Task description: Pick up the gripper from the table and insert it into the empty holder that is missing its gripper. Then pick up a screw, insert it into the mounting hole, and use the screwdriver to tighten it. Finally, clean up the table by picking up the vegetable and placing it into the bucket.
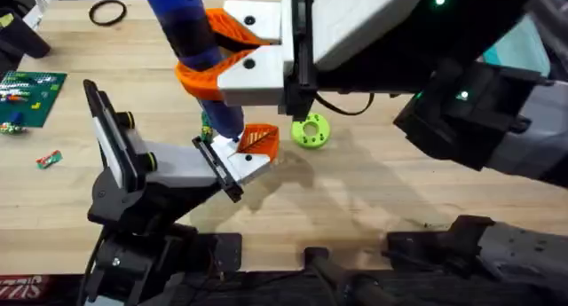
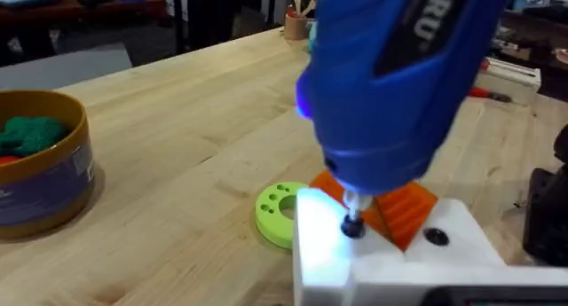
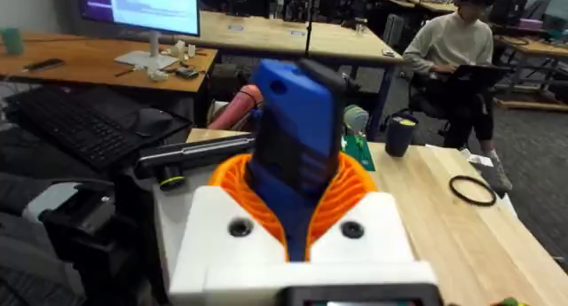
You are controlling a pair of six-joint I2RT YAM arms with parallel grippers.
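Note:
My right gripper [image 1: 206,53] reaches in from the right and is shut on the blue screwdriver [image 1: 191,35], its orange fingers [image 3: 355,195] hugging the handle [image 3: 297,146]. The screwdriver stands nearly upright. Its bit rests on a black screw [image 2: 352,226] set in the white holder [image 2: 461,239] at the end of my left arm. The small orange gripper [image 1: 259,139] sits in that holder [image 1: 241,162], beside the bit, and shows as a ribbed wedge [image 2: 406,208] in the left wrist view. A brown bucket [image 2: 62,177] holds a green vegetable [image 2: 31,133].
A lime-green disc with holes [image 1: 310,130] lies just right of the holder. A green circuit board [image 1: 27,93], a small wrapped piece [image 1: 49,160] and a black ring [image 1: 106,13] sit at the table's left. My right arm spans the upper right.

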